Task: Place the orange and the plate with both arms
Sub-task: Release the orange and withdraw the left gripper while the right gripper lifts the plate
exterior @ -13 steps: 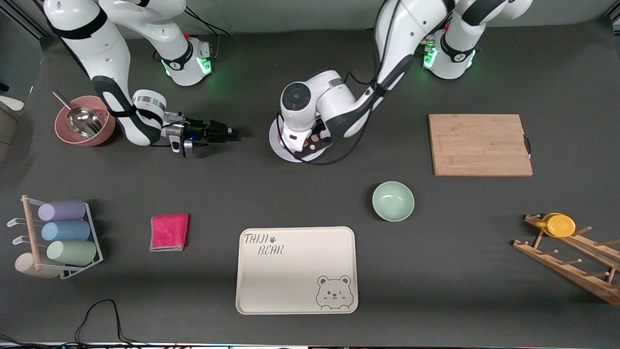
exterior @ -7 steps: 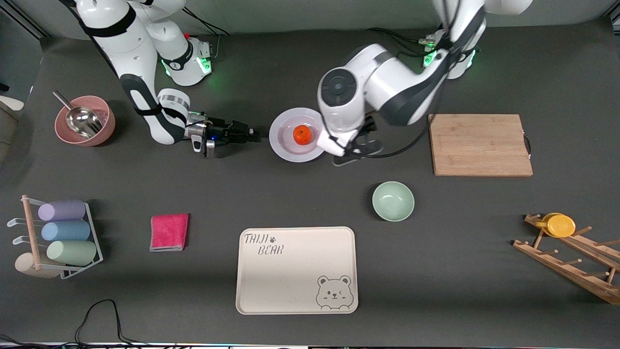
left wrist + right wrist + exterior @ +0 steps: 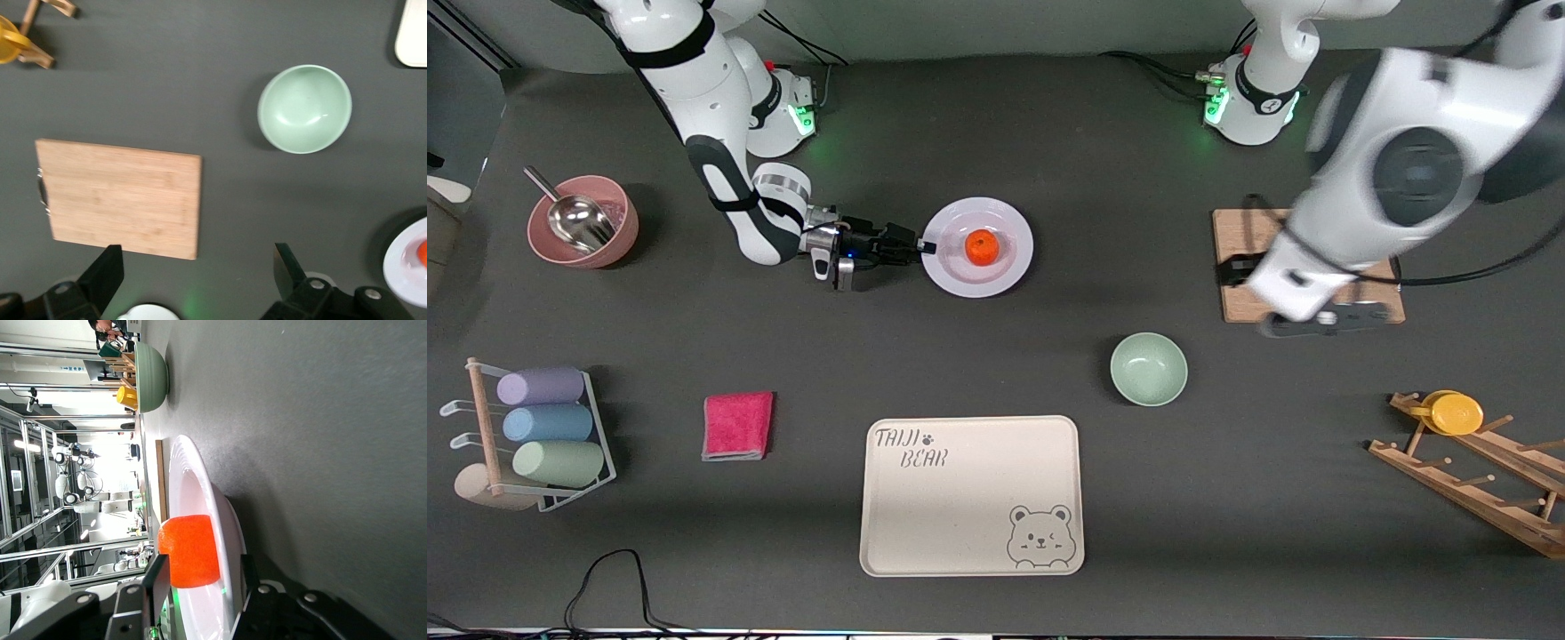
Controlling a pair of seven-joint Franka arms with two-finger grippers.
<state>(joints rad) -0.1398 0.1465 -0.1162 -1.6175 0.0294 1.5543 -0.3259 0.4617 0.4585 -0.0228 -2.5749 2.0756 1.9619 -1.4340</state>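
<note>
My right hand is closing on the raised rim of the glossy white plate on the dark matte table; the dimpled orange is sitting on it. My left hand is hanging wide, empty, over the wooden board.

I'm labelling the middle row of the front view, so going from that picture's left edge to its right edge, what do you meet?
Pink bowl → right end effector → plate with the orange on it → cutting board, with the left end effector over it.
</note>
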